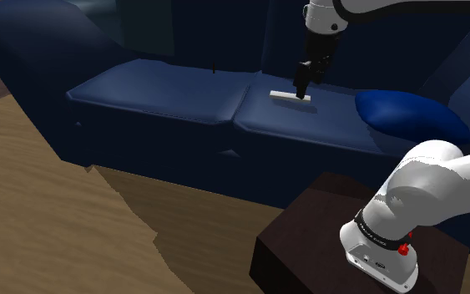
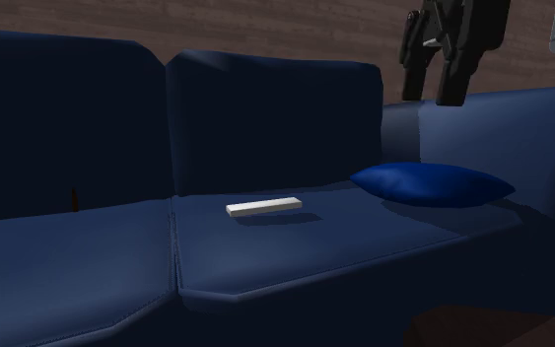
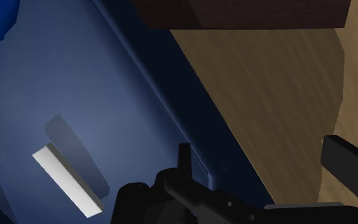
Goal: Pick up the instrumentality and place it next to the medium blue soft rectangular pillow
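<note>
White bar point(image 2: 262, 207) flat on sofa seat point(image 2: 295, 251) (near blue pillow point(image 2: 433, 184)); pincer point(image 2: 433, 94) released, empty.

The bar point(image 2: 262, 207) is white, sofa point(image 2: 265, 258) navy, pillow point(image 2: 433, 184) brighter blue, floor point(image 1: 58, 209) grained brown.

sofa point(image 1: 166, 92): dark blue covering, smooth, low sheen, weave not readable. pillow point(image 1: 412, 117): brighter blue, smooth, soft highlights, cloth-like. white bar point(image 1: 290, 96): plain matt white, material can't tell. floor point(image 1: 49, 209): wood grain, matt. stand point(image 1: 308, 242): dark brown, matt, faint wood look. arm shell point(image 1: 442, 179): white, slightly glossy, plastic-like. claw point(image 1: 302, 86): black, matt.
</note>
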Available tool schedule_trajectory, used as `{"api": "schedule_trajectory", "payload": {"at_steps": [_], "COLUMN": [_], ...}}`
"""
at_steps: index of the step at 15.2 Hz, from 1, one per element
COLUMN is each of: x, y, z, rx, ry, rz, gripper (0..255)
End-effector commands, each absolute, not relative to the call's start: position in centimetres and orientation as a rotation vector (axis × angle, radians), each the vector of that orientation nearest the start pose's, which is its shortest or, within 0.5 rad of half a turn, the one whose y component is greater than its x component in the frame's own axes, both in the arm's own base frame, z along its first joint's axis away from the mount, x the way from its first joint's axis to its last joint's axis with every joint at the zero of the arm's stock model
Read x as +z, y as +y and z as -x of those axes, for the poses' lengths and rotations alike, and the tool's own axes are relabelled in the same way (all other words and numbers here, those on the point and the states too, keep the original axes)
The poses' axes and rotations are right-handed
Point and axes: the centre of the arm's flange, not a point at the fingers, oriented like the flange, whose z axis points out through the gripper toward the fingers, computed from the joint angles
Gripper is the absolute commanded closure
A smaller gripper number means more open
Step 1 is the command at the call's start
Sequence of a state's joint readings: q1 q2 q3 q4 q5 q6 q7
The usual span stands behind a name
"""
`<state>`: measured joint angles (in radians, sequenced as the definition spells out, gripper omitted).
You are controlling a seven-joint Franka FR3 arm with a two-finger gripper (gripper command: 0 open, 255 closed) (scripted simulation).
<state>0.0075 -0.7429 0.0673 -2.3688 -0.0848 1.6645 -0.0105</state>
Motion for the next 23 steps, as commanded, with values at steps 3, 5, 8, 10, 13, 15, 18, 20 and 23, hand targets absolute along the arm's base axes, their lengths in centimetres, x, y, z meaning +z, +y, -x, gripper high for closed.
{"api": "schedule_trajectory", "payload": {"at_steps": [3,5,8,10,13,15,18,20,23], "x": [57.0,56.1,54.6,53.6,52.1,51.0,49.4,48.3,46.6], "y": [-0.2,-2.4,-5.8,-8.0,-11.2,-13.4,-16.5,-18.5,-21.6], "z": [-33.9,-35.1,-37.0,-38.4,-40.4,-41.8,-44.0,-45.4,-47.7], "rx": [-0.061,-0.057,-0.05,-0.046,-0.039,-0.035,-0.028,-0.024,-0.017], "ry": [-0.149,-0.176,-0.217,-0.243,-0.283,-0.309,-0.347,-0.373,-0.411], "rz": [3.258,3.248,3.233,3.223,3.206,3.195,3.179,3.167,3.149], "gripper": [0,0,0,0,0,0,0,0,0]}}
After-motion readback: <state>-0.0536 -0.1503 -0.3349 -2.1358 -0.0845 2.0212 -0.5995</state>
